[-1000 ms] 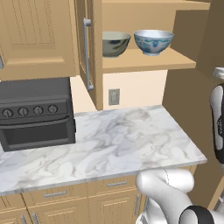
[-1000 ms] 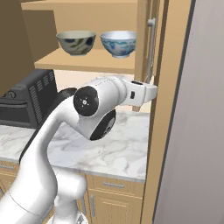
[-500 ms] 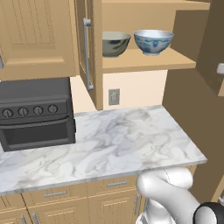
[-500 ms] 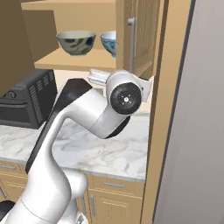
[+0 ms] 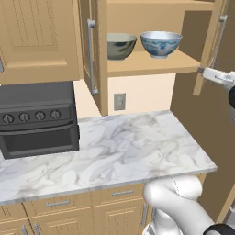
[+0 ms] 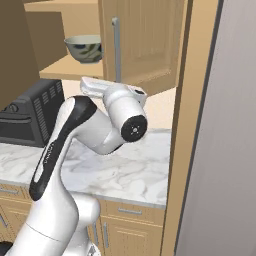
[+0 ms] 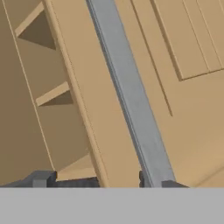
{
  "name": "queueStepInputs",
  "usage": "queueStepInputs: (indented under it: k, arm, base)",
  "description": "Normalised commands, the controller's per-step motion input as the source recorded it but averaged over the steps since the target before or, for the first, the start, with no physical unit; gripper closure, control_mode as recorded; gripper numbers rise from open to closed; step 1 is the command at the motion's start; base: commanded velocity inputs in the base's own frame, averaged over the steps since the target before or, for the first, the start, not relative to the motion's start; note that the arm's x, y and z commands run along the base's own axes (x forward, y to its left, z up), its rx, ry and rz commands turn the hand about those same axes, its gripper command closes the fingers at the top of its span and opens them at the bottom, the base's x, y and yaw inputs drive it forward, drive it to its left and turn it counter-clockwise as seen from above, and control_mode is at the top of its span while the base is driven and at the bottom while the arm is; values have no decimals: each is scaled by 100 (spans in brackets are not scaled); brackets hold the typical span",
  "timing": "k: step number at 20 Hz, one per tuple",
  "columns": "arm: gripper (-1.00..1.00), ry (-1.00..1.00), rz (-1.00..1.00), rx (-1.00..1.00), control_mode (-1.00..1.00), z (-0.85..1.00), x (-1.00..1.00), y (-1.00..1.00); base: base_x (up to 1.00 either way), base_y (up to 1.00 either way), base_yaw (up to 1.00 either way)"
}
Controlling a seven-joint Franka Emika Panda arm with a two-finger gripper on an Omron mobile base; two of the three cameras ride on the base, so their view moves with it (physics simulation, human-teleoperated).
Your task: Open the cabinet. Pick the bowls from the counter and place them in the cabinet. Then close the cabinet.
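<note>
The cabinet (image 5: 151, 64) stands open, its left door (image 5: 85, 46) edge-on. On its shelf sit the two bowls: the olive-grey one (image 5: 120, 45) and, to its right, the white and blue one (image 5: 160, 43). The right door (image 6: 145, 40) is swung partway toward shut and hides the white bowl in the right base view, where the olive-grey bowl (image 6: 85, 47) still shows. My gripper (image 5: 203, 71) is at that door's free edge. In the hand view the gripper (image 7: 96, 179) is open, with the door edge between its fingers and the silver handle (image 7: 127, 96) against the right fingertip (image 7: 151, 177).
The marble counter (image 5: 114, 151) lies below the cabinet, with a black oven (image 5: 36, 124) on its left end and a wall outlet (image 5: 119, 101) behind it. A tall wood panel (image 6: 195, 125) rises at the counter's right end. Low drawers (image 5: 59, 202) run under the counter.
The right door has swung toward shut with my hand at its edge, and it now covers the white bowl in the right base view. The fingers have drawn somewhat closer together.
</note>
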Motion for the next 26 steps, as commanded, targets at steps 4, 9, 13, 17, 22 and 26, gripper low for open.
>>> queueStepInputs:
  k: [4, 9, 13, 17, 22, 26]
  arm:
    - [-100, -23, 6, 27, -100, -44, 100, 98]
    - [-100, 5, 18, 30, -100, -11, 100, 22]
    - [-100, 23, 22, 8, -100, -6, 100, -12]
    - [-100, 26, 6, 1, -100, -2, 100, 1]
    - [-100, 7, -5, -4, -100, -1, 82, 38]
    - [-100, 0, -6, -3, -100, -10, 23, 46]
  base:
    - [0, 0, 0]
    - [0, 0, 0]
    - [0, 0, 0]
    - [0, 0, 0]
    - [0, 0, 0]
    - [0, 0, 0]
